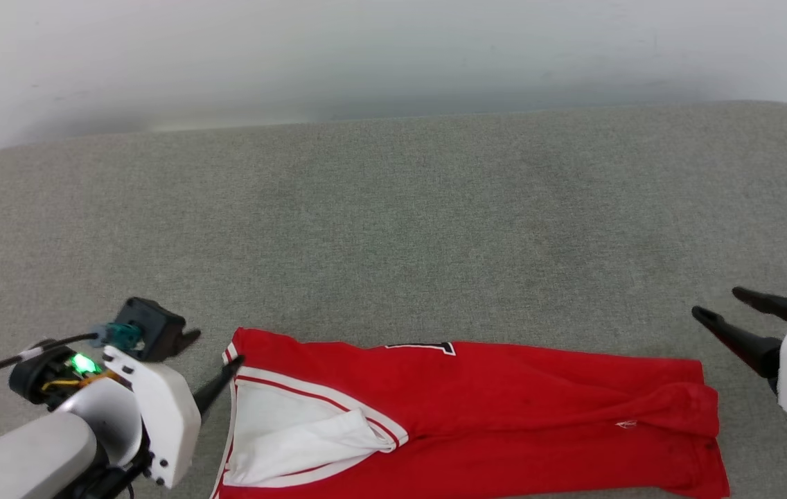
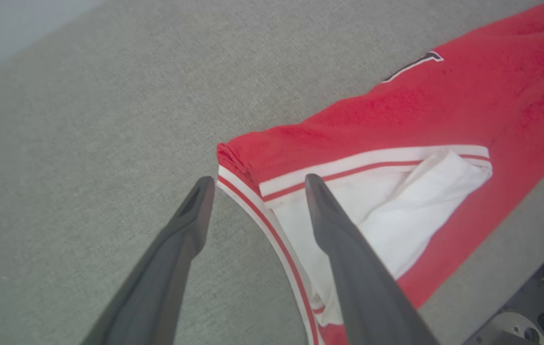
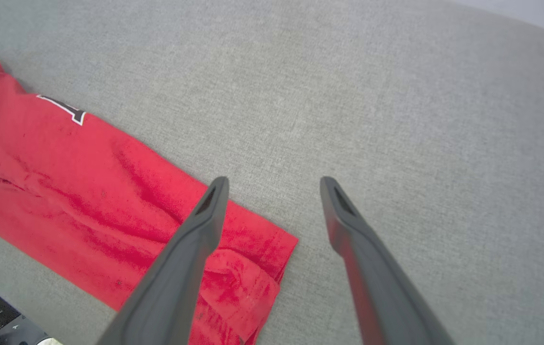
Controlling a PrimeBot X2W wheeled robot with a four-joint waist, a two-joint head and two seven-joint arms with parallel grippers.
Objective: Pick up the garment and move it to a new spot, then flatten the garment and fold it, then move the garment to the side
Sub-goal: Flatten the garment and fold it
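Head view: left gripper [image 1: 217, 348], right gripper [image 1: 715, 301] spread, flanking garment [image 1: 504, 395]

I'm reading the garment [image 1: 476, 409] as soft matt red cloth, faintly fuzzy and creased at its right end. Its white sleeve [image 1: 296, 430] looks a smoother, thinner fabric. Under the garment, the covering [image 1: 393, 229] is grey woven cloth, matt, with a fine rough grain. Left of the garment, the left gripper [image 2: 258, 178] has dark, mostly matt, plastic-looking fingers [image 2: 344, 249] and a smooth white shell [image 1: 158, 409] with a slight sheen. Right of the garment, the right gripper [image 3: 276, 179] looks alike.
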